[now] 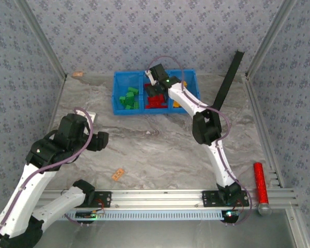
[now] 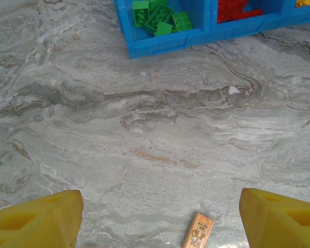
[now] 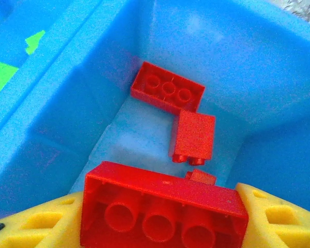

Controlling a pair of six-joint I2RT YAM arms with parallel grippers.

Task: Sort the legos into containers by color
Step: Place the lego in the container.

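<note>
Your right claw grips a red brick above the red compartment at twelve o'clock; your left claw hangs open, empty. Drop it: sorting looks nearly finished.

Grey marbled table, evenly lit. Walls papered in a blue-grey floral pattern enclose the table on its left, far and right sides. An aluminium rail runs along the table's near edge; a black bar leans at its far right corner.
</note>
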